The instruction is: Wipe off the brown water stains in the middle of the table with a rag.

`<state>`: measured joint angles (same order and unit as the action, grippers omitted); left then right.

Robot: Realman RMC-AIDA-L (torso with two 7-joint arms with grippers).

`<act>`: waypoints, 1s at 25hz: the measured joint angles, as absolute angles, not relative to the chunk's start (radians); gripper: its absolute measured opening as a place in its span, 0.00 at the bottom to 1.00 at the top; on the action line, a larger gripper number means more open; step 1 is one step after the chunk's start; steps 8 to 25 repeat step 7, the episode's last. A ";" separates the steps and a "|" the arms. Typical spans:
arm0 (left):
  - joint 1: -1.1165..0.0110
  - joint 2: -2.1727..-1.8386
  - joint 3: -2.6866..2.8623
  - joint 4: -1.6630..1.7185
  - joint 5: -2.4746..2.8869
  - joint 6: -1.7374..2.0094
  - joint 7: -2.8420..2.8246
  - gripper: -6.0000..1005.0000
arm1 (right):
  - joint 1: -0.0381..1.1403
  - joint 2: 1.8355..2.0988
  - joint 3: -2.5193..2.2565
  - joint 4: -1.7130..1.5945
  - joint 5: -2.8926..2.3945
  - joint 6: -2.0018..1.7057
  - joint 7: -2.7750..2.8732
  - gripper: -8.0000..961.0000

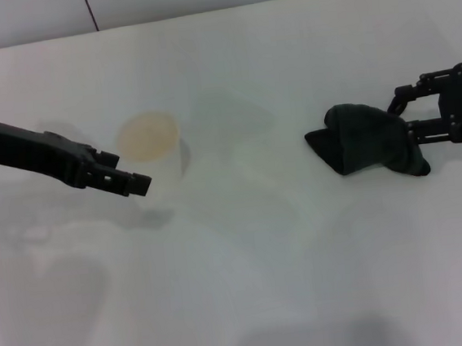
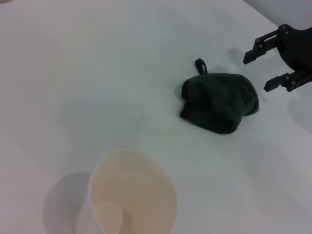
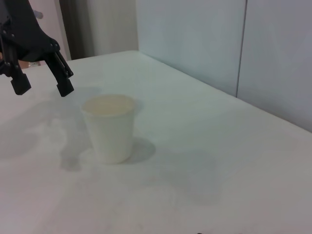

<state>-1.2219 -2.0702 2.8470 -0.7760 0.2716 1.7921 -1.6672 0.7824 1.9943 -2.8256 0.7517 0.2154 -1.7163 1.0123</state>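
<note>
The bunched dark green cloth rag [image 1: 372, 150] lies right of centre on the plain white table [image 1: 250, 286], long axis crosswise, pointed corner toward the pale paper cup [image 1: 153, 144]. The right gripper [image 1: 410, 120] hovers at its far end with fingers spread apart, while the left gripper [image 1: 134, 182] hangs beside the cup, its fingers apart too.

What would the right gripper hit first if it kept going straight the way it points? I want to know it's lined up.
Most likely the rag: the right gripper, fingers open, points straight at it. Whether they touch is unclear.

Lab-like bench: bare white table [image 1: 250, 286], panelled wall [image 3: 204, 44].
</note>
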 joint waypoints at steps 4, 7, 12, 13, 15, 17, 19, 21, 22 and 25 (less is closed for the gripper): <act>-1.223 -2.069 2.847 -0.786 0.274 1.787 -1.667 0.89 | 0.782 1.997 -2.826 0.751 0.218 -1.716 1.011 0.64; -1.224 -2.069 2.847 -0.787 0.275 1.787 -1.668 0.89 | 0.782 1.997 -2.826 0.751 0.218 -1.716 1.010 0.64; -1.224 -2.069 2.847 -0.787 0.275 1.787 -1.668 0.89 | 0.782 1.997 -2.826 0.751 0.218 -1.716 1.010 0.64; -1.224 -2.069 2.847 -0.787 0.275 1.787 -1.668 0.89 | 0.782 1.997 -2.826 0.751 0.218 -1.716 1.010 0.64; -1.224 -2.069 2.847 -0.787 0.275 1.787 -1.668 0.89 | 0.782 1.997 -2.826 0.751 0.218 -1.716 1.010 0.64; -1.224 -2.069 2.847 -0.787 0.275 1.787 -1.668 0.89 | 0.782 1.997 -2.826 0.751 0.218 -1.716 1.010 0.64; -1.224 -2.069 2.847 -0.787 0.275 1.787 -1.668 0.89 | 0.782 1.997 -2.826 0.751 0.218 -1.716 1.010 0.64; -1.224 -2.069 2.847 -0.787 0.275 1.787 -1.668 0.89 | 0.782 1.997 -2.826 0.751 0.218 -1.716 1.010 0.64; -1.224 -2.069 2.847 -0.787 0.275 1.787 -1.668 0.89 | 0.782 1.997 -2.826 0.751 0.218 -1.716 1.010 0.64; -1.224 -2.069 2.847 -0.787 0.275 1.787 -1.668 0.89 | 0.782 1.997 -2.826 0.751 0.218 -1.716 1.010 0.64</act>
